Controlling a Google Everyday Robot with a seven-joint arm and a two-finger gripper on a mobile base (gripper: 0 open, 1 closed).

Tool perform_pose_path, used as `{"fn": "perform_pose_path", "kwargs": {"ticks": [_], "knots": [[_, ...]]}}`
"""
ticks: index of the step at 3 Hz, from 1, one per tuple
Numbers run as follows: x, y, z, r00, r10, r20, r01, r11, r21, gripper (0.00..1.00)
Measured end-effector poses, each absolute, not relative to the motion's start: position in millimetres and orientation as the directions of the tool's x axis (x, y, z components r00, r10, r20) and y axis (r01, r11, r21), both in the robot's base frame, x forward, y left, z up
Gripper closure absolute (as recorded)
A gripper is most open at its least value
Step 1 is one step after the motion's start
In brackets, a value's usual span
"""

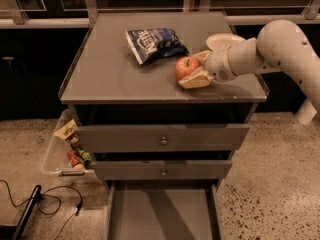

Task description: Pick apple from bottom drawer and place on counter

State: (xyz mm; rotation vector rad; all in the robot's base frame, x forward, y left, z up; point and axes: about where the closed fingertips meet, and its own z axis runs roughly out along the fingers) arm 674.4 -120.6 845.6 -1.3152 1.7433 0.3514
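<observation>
2 cream fingers [195,79] of the hand [192,70] are opening beside the apple [184,65], 1 along its near side and 1 along its far side, so the hand does not grip the fruit. The apple is red with a yellowish patch and its stem points up. It is at the front right part of the bench [110,69], and whether its underside touches the grey surface cannot be told. The white arm [280,41] reaches in from the right edge and bends down to the hand. Just behind the hand, near the right rear of the bench, stands a white bowl [224,40]. To the left of the apple and a little farther back lies a crumpled blue snack bag [155,43], apart from the fruit. Below the bench top, 2 upper drawers [125,138] are pushed nearly shut, each with 1 small round knob. The bottom drawer [160,211] is pulled out toward the camera and shows its flat grey floor. Left of the cabinet, a clear plastic bin [51,156] on the speckled floor holds a few snack packets, and a black cable [55,206] curls in front of it.
</observation>
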Motion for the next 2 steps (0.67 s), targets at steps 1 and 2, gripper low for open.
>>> {"fn": "perform_pose_path", "kwargs": {"ticks": [1,2], "knots": [[674.4,-120.6,845.6,-0.033,-0.622,-0.783,-0.876,0.395,-0.276,0.35],[674.4,-120.6,845.6,-0.033,-0.622,-0.783,-0.876,0.395,-0.276,0.12]]}}
